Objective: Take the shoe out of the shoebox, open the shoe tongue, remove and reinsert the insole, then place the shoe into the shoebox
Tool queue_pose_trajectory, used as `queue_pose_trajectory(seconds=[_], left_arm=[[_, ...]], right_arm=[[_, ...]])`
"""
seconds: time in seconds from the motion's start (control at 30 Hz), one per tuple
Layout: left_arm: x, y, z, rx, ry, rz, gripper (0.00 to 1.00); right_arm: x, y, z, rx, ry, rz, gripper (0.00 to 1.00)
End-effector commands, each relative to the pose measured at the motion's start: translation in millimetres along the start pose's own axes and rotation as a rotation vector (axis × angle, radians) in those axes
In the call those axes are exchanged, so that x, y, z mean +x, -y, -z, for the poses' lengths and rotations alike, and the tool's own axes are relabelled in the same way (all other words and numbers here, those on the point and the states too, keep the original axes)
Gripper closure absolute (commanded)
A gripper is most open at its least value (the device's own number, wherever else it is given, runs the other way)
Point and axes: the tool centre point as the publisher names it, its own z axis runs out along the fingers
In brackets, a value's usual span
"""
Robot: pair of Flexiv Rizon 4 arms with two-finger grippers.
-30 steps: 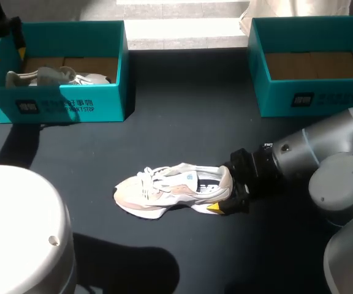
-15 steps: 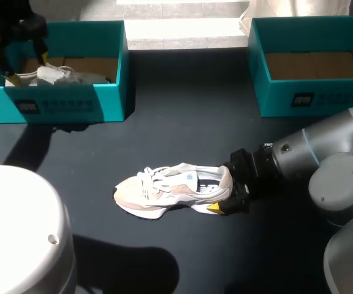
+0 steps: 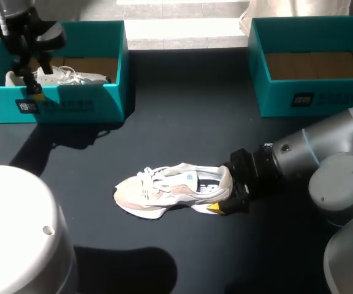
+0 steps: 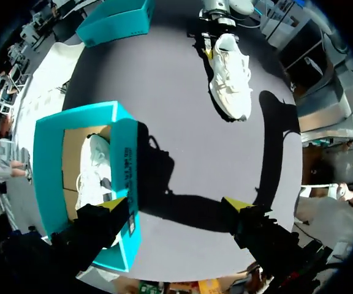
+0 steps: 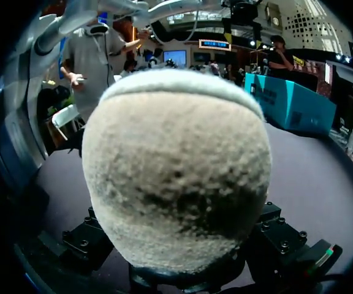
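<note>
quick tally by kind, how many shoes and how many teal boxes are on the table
teal shoeboxes: 2 (left shoebox, right shoebox)
shoes: 2 (loose shoe, boxed shoe)
total: 4

Up top, our head camera sits above and behind us, tilted down over the whole table (image 3: 182,122) from a fair way off. Our left wrist camera hangs high over the left shoebox (image 4: 48,153), looking straight down past the left gripper (image 4: 175,204). It shares much of that same tabletop with the head view, shoe (image 4: 231,82) included. Our right wrist camera is pressed right up against that shoe's heel, which fills the middle of what it sees.
</note>
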Motion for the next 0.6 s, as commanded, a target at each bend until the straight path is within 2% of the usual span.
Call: queue_pose_trajectory(seconds=[0.03, 0.2, 0.27, 0.3, 0.4, 0.43, 0.47, 0.5, 0.6], left_arm=[[4.4, -2.9, -1.6, 0.046, 0.073, 0.302, 0.00], [4.4, -2.9, -1.6, 0.046, 0.073, 0.302, 0.00], [7.0, 3.7, -4.2, 0.032, 0.099, 0.441, 0.00], [9.6, 5.6, -4.2, 0.061, 0.086, 0.479, 0.00], [22.3, 19.9, -2.0, 0.060, 0.091, 0.607, 0.00], [24.2, 24.2, 0.7, 0.083, 0.093, 0.673, 0.00], [27.2, 29.1, 2.0, 0.064, 0.151, 0.713, 0.00], [29.9, 34.4, 3.2, 0.078, 0.129, 0.760, 0.00], [38.3, 52.7, 7.3, 0.106, 0.174, 0.841, 0.00]], right_arm=[[1.2, 3.2, -2.4, 0.007, 0.000, -0.001, 1.00], [1.2, 3.2, -2.4, 0.007, 0.000, -0.001, 1.00], [1.2, 3.2, -2.4, 0.007, 0.000, -0.001, 1.00], [1.2, 3.2, -2.4, 0.007, 0.000, -0.001, 1.00], [1.2, 3.2, -2.4, 0.007, 0.000, -0.001, 1.00], [1.2, 3.2, -2.4, 0.007, 0.000, -0.001, 1.00], [1.2, 3.2, -2.4, 0.007, 0.000, -0.001, 1.00], [1.2, 3.2, -2.4, 0.007, 0.000, -0.001, 1.00], [1.2, 3.2, -2.4, 0.007, 0.000, -0.001, 1.00]])
